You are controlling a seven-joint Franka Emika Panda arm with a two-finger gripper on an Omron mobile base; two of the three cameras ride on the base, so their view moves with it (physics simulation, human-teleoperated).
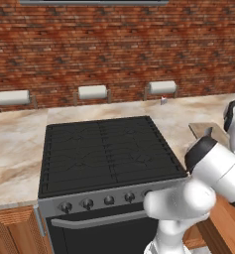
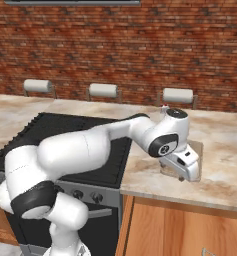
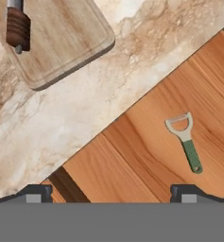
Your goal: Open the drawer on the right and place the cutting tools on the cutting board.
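The drawer point(image 3: 146, 160) stands pulled out under the counter edge, and its orange-brown wood floor shows in the hand view. One of the cutting tools, a peeler point(image 3: 185, 142) with a green handle and pale head, lies flat in it. The light-tan cutting board point(image 3: 66, 38) rests on the marbled counter. On it lies another cutting tool point(image 3: 16, 26), with a brown ribbed handle and a grey metal part that runs past the frame edge. My gripper point(image 3: 111, 194) hangs open and empty over the drawer's near part. From the right base view, my gripper point(image 2: 182, 170) hovers short of the cutting board point(image 2: 200, 150) near the counter front.
A black stove point(image 1: 106, 151) sits left of the counter, with knobs and a grey oven handle point(image 1: 99, 218) below. Paper towel rolls point(image 1: 162, 88) line the brick back wall. My white arm point(image 2: 90, 145) stretches over the stove's right edge.
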